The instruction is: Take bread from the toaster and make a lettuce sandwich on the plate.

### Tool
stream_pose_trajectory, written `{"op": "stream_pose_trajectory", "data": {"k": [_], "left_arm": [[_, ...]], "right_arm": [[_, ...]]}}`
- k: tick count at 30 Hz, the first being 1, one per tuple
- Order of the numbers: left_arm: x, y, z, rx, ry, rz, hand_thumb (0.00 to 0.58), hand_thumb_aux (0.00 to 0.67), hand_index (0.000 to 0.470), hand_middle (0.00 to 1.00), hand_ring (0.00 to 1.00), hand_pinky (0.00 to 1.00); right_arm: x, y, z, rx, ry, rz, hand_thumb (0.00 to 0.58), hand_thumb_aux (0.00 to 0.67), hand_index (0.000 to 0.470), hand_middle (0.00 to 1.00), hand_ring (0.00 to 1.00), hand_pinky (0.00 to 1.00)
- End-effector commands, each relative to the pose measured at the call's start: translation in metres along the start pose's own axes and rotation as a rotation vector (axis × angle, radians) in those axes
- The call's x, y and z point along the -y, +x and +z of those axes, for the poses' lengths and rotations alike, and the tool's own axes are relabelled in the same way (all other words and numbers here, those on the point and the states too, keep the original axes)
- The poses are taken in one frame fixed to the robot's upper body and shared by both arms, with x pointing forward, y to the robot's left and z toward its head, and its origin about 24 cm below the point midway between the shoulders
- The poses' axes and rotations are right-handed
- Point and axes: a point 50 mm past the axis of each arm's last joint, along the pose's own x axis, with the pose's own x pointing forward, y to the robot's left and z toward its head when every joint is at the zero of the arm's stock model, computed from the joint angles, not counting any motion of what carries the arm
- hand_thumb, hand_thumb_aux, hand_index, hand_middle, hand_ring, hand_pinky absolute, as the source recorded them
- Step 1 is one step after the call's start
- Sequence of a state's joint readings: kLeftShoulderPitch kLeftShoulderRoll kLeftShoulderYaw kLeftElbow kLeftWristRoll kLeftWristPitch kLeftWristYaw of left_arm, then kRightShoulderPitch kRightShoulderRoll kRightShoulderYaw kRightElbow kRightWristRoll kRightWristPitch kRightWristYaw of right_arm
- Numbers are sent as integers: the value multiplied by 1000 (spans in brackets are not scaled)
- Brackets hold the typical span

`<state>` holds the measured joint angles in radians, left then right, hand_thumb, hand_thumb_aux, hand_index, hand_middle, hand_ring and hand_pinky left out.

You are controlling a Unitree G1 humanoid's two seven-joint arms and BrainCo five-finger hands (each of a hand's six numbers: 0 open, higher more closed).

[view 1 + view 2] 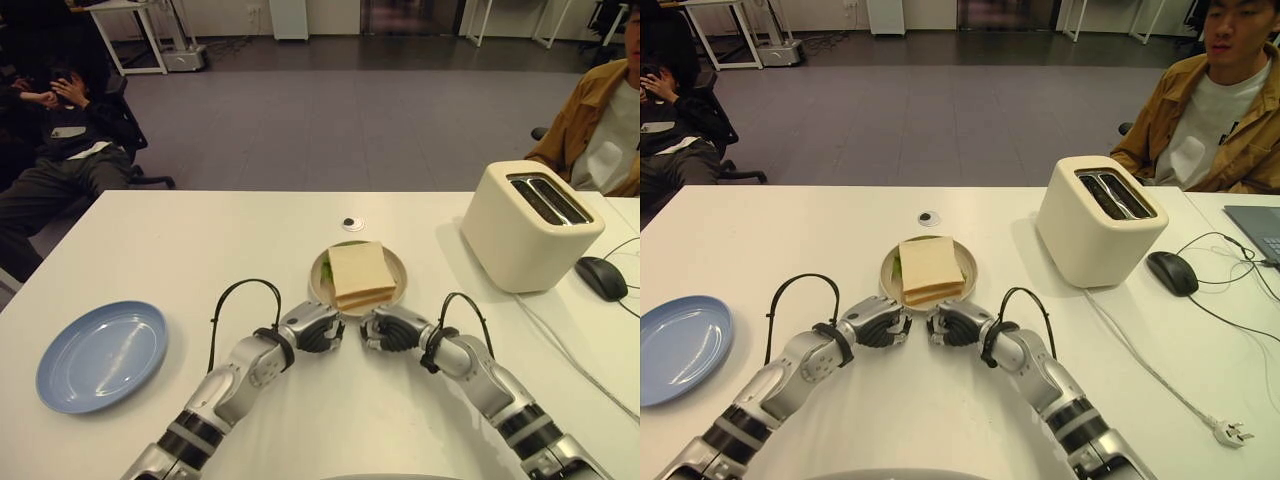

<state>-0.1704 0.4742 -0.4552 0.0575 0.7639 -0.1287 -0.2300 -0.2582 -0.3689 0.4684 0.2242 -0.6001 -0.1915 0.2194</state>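
Note:
A sandwich of two white bread slices with green lettuce showing at its left edge lies on a small beige plate in the middle of the white table. My left hand rests just in front of the plate's left rim, fingers curled, holding nothing. My right hand sits at the plate's front right, also curled and empty. The cream toaster stands at the right with dark slots on top and no bread sticking out.
An empty blue plate lies at the left front of the table. A black mouse and cables lie right of the toaster. A small round grommet sits behind the beige plate.

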Motion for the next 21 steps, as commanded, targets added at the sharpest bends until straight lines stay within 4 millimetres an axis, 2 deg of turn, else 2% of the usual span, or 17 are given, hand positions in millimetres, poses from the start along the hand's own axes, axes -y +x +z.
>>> {"op": "stream_pose_trajectory", "data": {"k": [1,5,8,10,13,14,15,16,17,18,19,20,21], "left_arm": [[14,7,-9,-54,5,-48,580,670,470,1000,1000,1000],[3,20,-16,-80,3,36,580,670,470,1000,1000,1000],[-4,20,-19,-80,-10,98,580,670,470,1000,1000,1000],[-9,17,-19,-64,-99,140,580,670,470,1000,1000,1000],[-23,5,-16,-12,-345,260,580,659,463,1000,1000,1000],[-29,-1,-17,3,-412,312,549,515,361,1000,1000,1000],[-38,-7,-17,29,-499,381,462,368,258,1000,1000,1000],[-46,-14,-17,60,-586,453,331,231,162,1000,1000,1000],[-54,-20,-16,103,-698,526,0,0,0,1000,1000,1000],[-60,-27,-15,146,-816,594,0,0,0,1000,1000,1000],[-64,-33,-17,172,-901,657,0,0,0,780,780,780],[-66,-38,-19,183,-956,699,0,0,0,639,639,639],[-66,-44,-21,188,-990,732,0,0,0,306,306,306]], "right_arm": [[13,11,-12,-52,-64,-110,580,670,470,1000,1000,1000],[15,20,-16,-49,-82,-209,580,670,470,1000,1000,1000],[22,16,-15,-14,-13,-300,580,670,470,1000,1000,1000],[30,11,-12,24,76,-364,580,670,470,1000,1000,1000],[46,0,-7,96,285,-493,580,670,470,1000,1000,1000],[52,-5,-5,124,356,-538,580,670,470,1000,1000,1000],[59,-10,-4,154,441,-592,466,373,262,976,976,976],[65,-15,-3,190,535,-636,0,0,0,878,878,878],[71,-22,-1,236,615,-693,0,0,0,604,604,604],[77,-30,1,281,677,-749,0,0,0,137,137,137],[82,-37,1,318,743,-798,0,0,0,0,0,0],[84,-41,1,337,788,-829,0,0,0,0,0,0],[84,-45,-1,344,833,-848,0,0,0,0,0,0]]}}
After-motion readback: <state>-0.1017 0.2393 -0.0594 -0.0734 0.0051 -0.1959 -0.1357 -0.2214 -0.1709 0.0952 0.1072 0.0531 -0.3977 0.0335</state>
